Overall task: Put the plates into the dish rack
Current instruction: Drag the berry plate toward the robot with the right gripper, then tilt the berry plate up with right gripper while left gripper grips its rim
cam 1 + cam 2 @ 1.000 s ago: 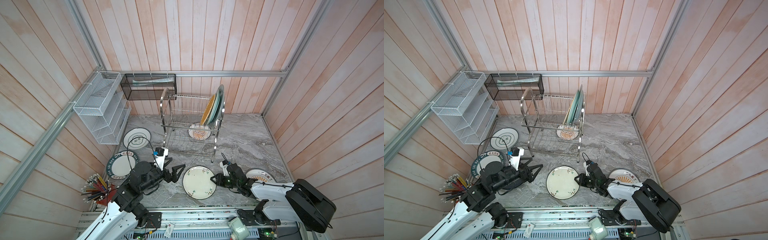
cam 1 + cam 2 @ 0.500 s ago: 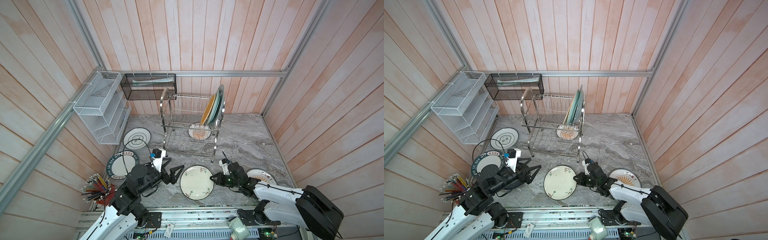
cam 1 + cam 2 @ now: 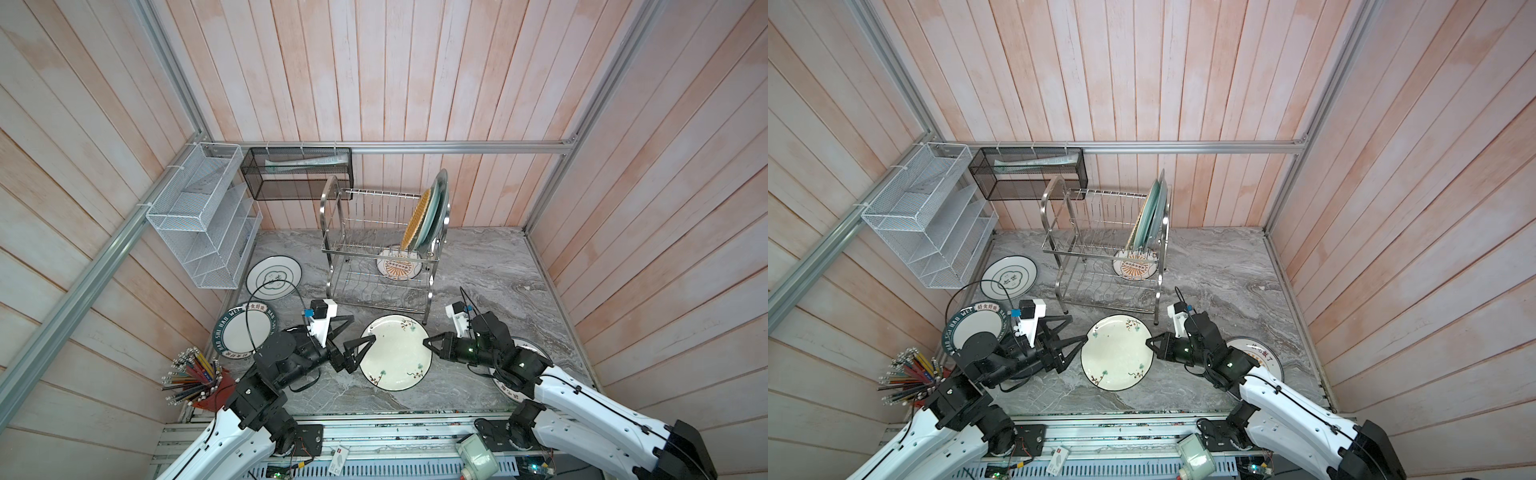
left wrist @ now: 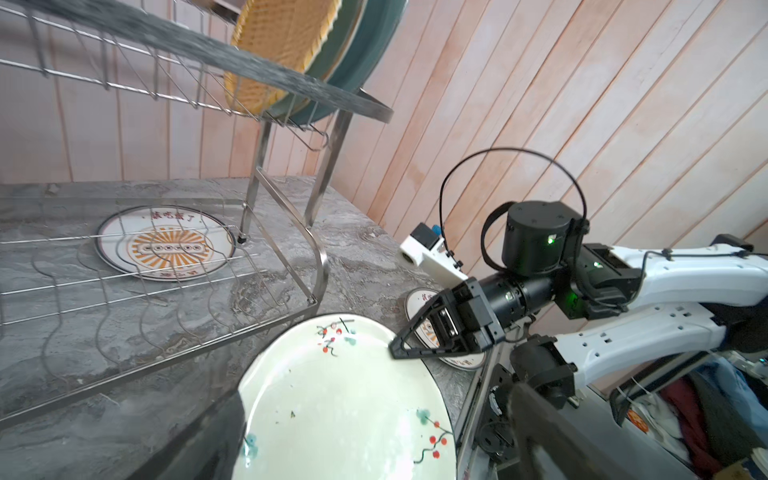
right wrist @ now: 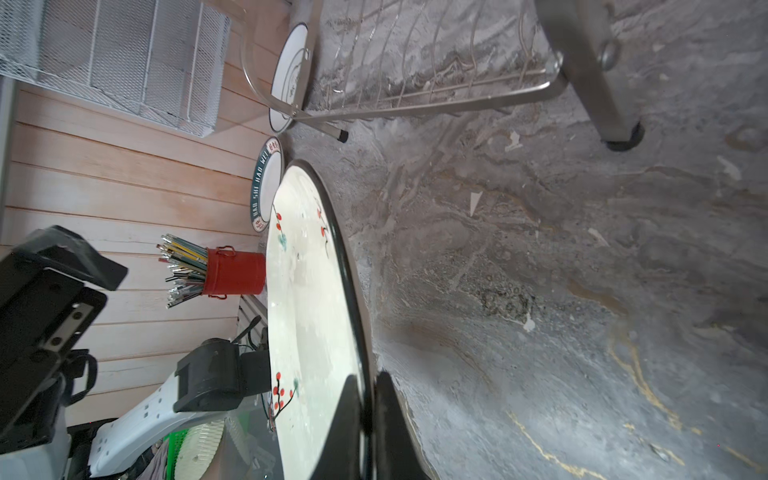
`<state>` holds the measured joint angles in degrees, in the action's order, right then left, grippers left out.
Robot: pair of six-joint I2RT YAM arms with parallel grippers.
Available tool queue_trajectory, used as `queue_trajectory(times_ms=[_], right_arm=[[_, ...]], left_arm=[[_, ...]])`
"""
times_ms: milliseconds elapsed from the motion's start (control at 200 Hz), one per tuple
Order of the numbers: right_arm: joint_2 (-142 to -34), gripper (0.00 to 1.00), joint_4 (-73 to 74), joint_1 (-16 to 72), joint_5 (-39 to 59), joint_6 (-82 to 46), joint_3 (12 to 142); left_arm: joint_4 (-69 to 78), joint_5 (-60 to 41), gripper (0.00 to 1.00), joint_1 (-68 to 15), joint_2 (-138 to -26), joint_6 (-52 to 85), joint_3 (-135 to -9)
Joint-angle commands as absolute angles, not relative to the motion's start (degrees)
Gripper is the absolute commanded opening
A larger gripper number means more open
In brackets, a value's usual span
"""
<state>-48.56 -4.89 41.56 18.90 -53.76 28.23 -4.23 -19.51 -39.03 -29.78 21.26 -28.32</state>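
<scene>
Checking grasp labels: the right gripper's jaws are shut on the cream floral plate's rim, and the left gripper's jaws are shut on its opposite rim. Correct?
No: the left gripper has jaws open at the opposite rim, as both top views show; the right gripper is shut on the cream floral plate.

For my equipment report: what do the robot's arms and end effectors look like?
The left arm and right arm have white link shells and black cylindrical joints. The left end effector and right end effector each carry black triangular fingers, a white camera block and a looping black cable.
</scene>
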Motion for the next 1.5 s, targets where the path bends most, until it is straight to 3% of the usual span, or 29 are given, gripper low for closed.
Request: queue_trajectory(times_ms=[0,355,760,1045,1300,1496], right_arm=[[-46.00,0.00,-3.99,39.39,17.25,-55.52,32.33],[-43.94,0.00,-2.06,36.38,13.74,-61.12,34.30],[-43.68,0.00,-1.66,35.62,11.48,-64.06,35.06],[-43.51,0.00,-0.70,35.24,11.44,-65.89,35.16],[-43.50,0.00,0.21,35.13,11.63,-67.10,35.24],[-43.33,0.00,0.48,35.15,11.69,-67.57,35.16]], left_arm=[[-1.62,-19.89,1.00,-42.83,-32.66,17.75,-30.83],[-10.44,-6.21,1.00,-59.91,-45.41,-1.12,-41.42],[-13.50,22.39,1.00,-79.04,-60.25,-23.48,-47.03],[-8.82,29.85,0.92,-79.90,-65.39,-30.52,-46.46],[-3.07,34.62,0.73,-79.87,-69.81,-35.88,-45.35],[-2.36,34.40,0.67,-78.76,-72.59,-36.05,-44.84]])
